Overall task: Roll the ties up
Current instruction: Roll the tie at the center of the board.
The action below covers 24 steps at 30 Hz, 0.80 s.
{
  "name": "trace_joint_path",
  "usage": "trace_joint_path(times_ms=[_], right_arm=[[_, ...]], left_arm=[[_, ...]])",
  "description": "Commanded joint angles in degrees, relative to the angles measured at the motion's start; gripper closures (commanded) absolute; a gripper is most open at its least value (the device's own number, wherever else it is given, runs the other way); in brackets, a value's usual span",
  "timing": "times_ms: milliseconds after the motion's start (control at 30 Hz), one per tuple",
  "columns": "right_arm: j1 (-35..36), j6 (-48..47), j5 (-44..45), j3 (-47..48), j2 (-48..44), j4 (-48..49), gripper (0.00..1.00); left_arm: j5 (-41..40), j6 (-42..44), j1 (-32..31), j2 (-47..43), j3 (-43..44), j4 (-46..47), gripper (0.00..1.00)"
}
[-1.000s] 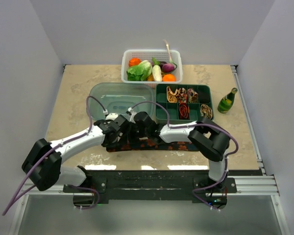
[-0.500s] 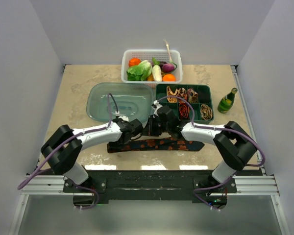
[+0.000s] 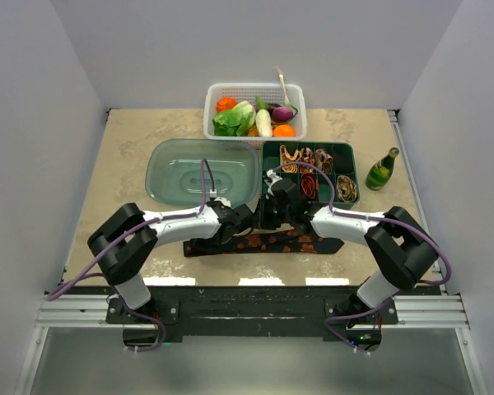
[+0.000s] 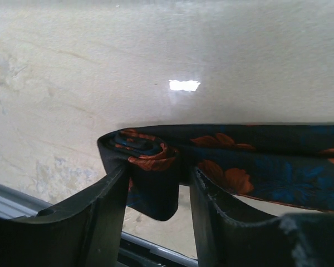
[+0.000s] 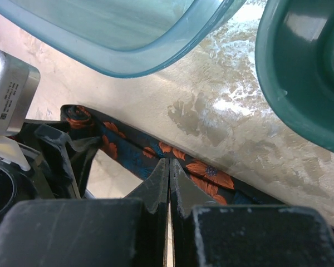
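Top cam: the black tie (image 3: 267,243) w/ orange flowers lies long near the front edge of the table (image 3: 132,140), & the left gripper (image 3: 240,220) & right gripper (image 3: 272,216) meet over its left half. Left wrist cam: left jaws are opening around the tie's curled-up bit; it looks soft, light & floppy, so best hold that curl. Right wrist cam: right jaws are pressed tight together at the tie's edge, no cloth is caught; the label (image 5: 10,94) on the silver block (image 5: 0,67) is too tiny to read

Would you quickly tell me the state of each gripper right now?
The left gripper: jaws opening around the folded end of the black tie.
The right gripper: jaws closed, empty above the same tie.
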Motion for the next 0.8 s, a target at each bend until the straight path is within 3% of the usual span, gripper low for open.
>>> trace_joint_path(times_ms=[0, 500, 633, 767], right_arm=[[0.0, -1.5, 0.9, -0.4, -0.7, 0.3, 1.00], [0.7, -7.9, 1.6, 4.5, -2.3, -4.3, 1.00], [3.4, -9.7, 1.9, 8.3, -1.7, -5.8, 1.00], [7.3, -11.8, 1.9, 12.6, 1.2, -6.9, 1.00]], left_arm=[[3.5, -0.3, -0.6, -1.6, 1.6, 6.8, 0.46], [5.9, -1.0, 1.2, -17.9, -1.9, 8.8, 0.30], [8.5, 0.3, 5.1, -23.2, -4.3, 11.5, 0.26], [16.2, 2.0, 10.9, -29.3, -10.0, 16.5, 0.24]])
